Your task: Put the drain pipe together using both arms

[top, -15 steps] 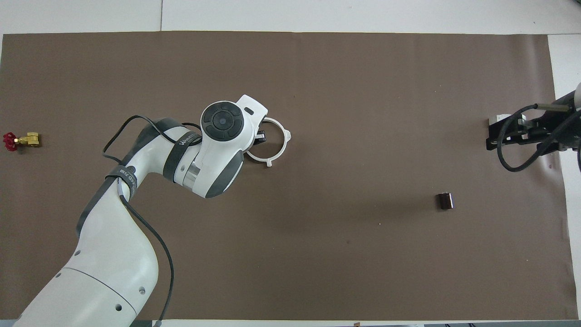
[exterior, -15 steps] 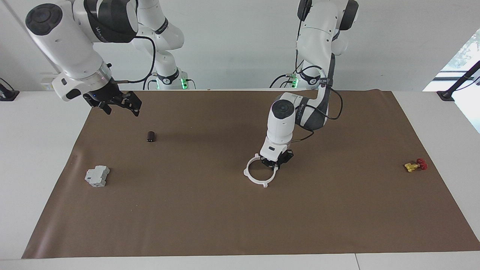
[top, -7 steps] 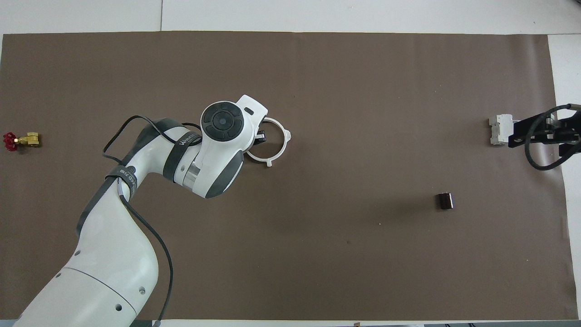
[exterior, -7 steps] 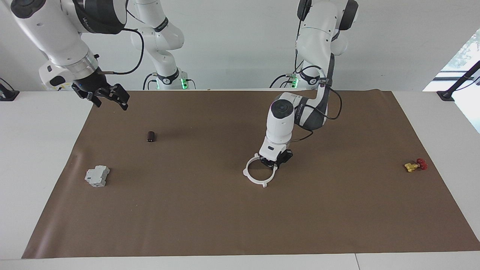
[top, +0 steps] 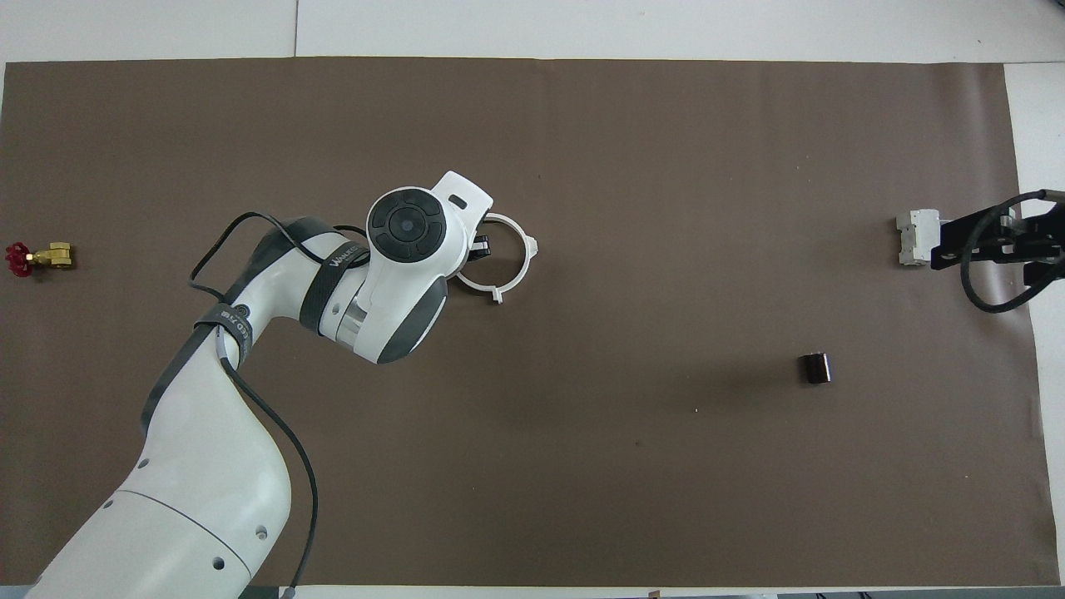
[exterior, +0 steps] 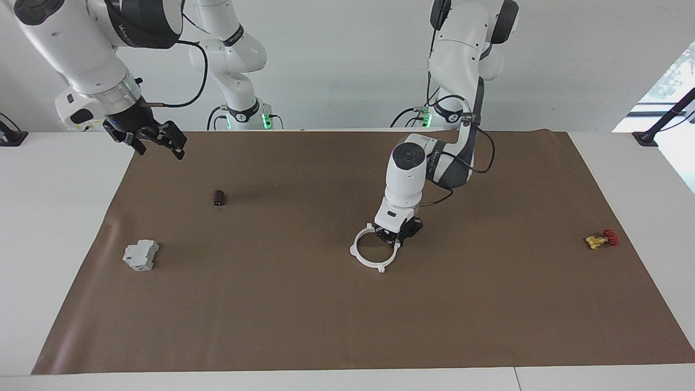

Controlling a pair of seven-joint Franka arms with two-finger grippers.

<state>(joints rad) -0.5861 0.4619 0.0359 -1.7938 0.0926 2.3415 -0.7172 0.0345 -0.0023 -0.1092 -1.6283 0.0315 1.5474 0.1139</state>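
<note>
You have two arms here and one white ring on the worktop (exterior: 624, 163), which is covered by one brown mat (exterior: 347, 326).

Nearest the robots, the right claw (exterior: 157, 142) hangs in the air over the mat's edge at the right arm's end; its fingers stand apart with nothing between them. In the overhead view the same claw (top: 978, 243) sits over the spot just beside the grey block.

Next comes one small dark cylinder (exterior: 218, 197), lying alone on the mat toward the right arm's end, also seen from above (top: 815, 368).

Farther out, the left claw (exterior: 399, 234) is down at the ring (exterior: 362, 259), on the part of the rim nearest the robots. The ring looks joined into one flat circle with four tabs, lying near the mat's middle. You cannot tell from either view whether the fingers pinch the rim. From above, the arm's wrist covers part of the ring (top: 520, 270).

At about the same depth, one brass valve with a red handle (exterior: 600, 239) lies at the left arm's end, well apart from the ring.

Farthest out sits one grey block (exterior: 140, 255), at the right arm's end.
</note>
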